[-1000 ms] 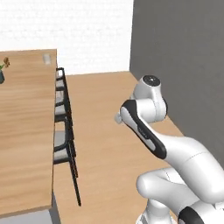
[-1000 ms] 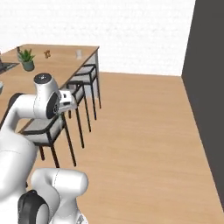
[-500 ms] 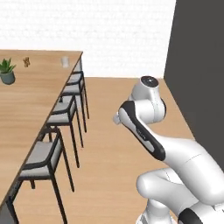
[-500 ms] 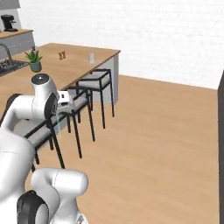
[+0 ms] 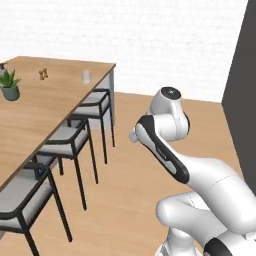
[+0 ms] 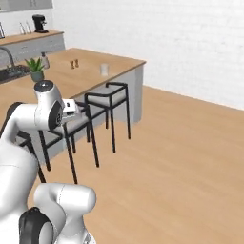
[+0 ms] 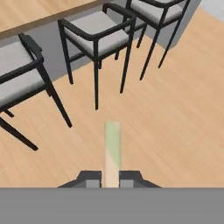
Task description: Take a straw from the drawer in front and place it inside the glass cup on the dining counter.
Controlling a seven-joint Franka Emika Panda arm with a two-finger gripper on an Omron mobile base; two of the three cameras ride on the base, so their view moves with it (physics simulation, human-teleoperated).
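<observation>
Over the wood floor by the chairs (image 7: 98,37), the gripper (image 7: 111,178) pinches the straw (image 7: 112,153), its length pointing straight ahead from the fingers.

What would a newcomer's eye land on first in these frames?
Probably the big white arm folded up in the foreground, over open wood floor. Next, the long dining counter with black-framed chairs along its side and the glass cup near its far end. In the hand view, the gripper is shut on the straw, which sticks out over the floor.
</observation>
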